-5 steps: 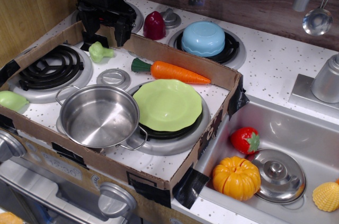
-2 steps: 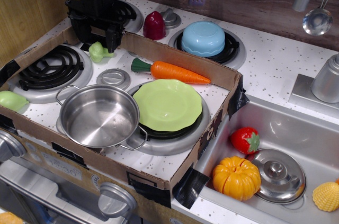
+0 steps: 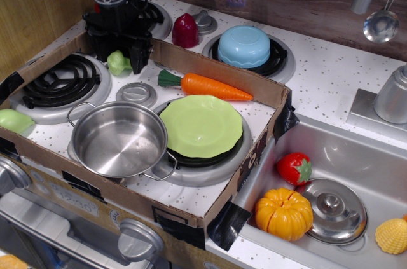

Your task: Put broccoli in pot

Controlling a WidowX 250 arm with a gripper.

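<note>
While the camera is looking down over the toy stove, these things are showing from front to back:

Pot: the shiny steel pot [image 3: 119, 140] is sitting empty at the front of the cardboard tray [image 3: 191, 215], its rim touching the green plate [image 3: 200, 126] just to its right.

Burner: the black coil burner [image 3: 60, 81] is lying left of the pot, with a small round steel knob [image 3: 136, 93] behind the pot.

Pale piece: a smooth pale-green piece [image 3: 14, 120] is resting at the tray's left edge.

Sink: a strawberry [image 3: 294, 168], an orange pumpkin [image 3: 283, 213] and a steel lid [image 3: 333, 210] are lying in the sink [image 3: 375, 161] to the right.

Carrot: the orange carrot [image 3: 206, 86] is lying just behind the plate, leafy end pointing left.

Broccoli: the pale-green broccoli [image 3: 118, 62] is sitting on the stove top at the back of the tray, well apart from the pot.

Gripper: the black gripper [image 3: 119, 54] is hanging right over the broccoli with its fingers spread and standing either side of the floret; whether they are touching it cannot be told.

Back row: a dark red piece [image 3: 185, 30] and an upturned blue bowl [image 3: 244, 46] are standing farthest away.
</note>
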